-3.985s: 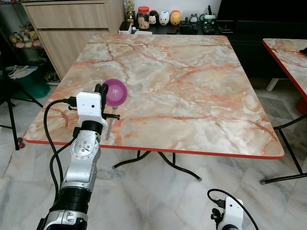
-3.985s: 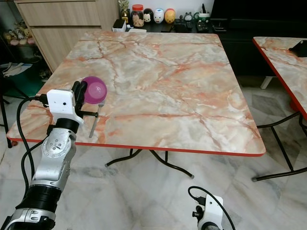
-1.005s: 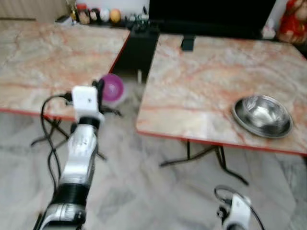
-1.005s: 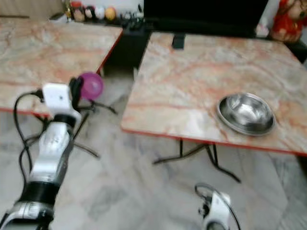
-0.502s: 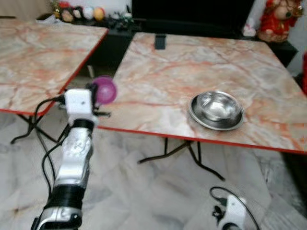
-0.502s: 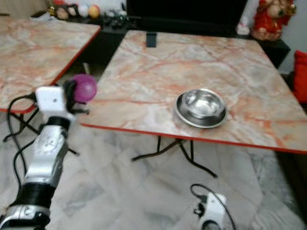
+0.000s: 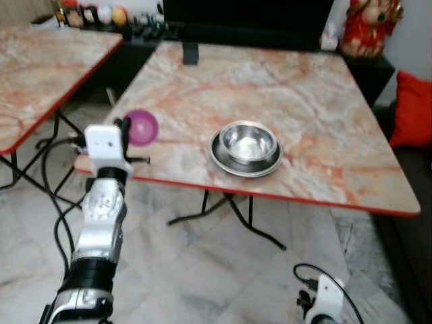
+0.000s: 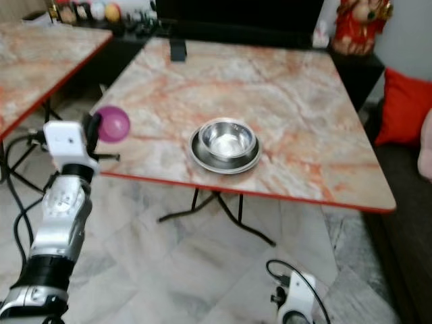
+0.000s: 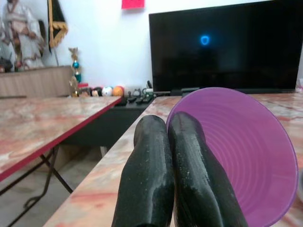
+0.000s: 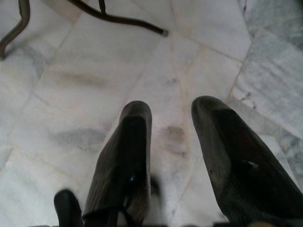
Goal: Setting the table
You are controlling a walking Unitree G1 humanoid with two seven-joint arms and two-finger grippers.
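Left eye view: the left claw (image 7: 132,125) is raised at the near left corner of the marble desk (image 7: 317,115), pinching the rim of a purple bowl (image 7: 142,127) that it carries in the air just over the desk's edge. Further in, near the front edge and well apart from the purple one, a steel bowl (image 7: 248,143) sits on a steel plate (image 7: 227,162). A second desk (image 7: 34,61) stands off to the left, and a red cushion (image 7: 409,111) lies to the right.

Right eye view: same layout; the right arm hangs idle low down by the floor, only its wrist showing.

Left wrist view: the two black fingers (image 9: 187,165) are squeezed together on the purple bowl's wall, one inside and one outside, with the bowl tipped on its side and its mouth facing back toward the claw. A dark television (image 9: 227,47) stands behind.

Right wrist view: the right claw (image 10: 173,137) points at the tiled floor (image 10: 71,94), its fingers spread wide and holding nothing.

My guess is the carrying step is nearly over. Next the bowl wants moving inward over bare marble, turning upright, lowering until it rests flat, and only then letting go, keeping clear of the steel set.
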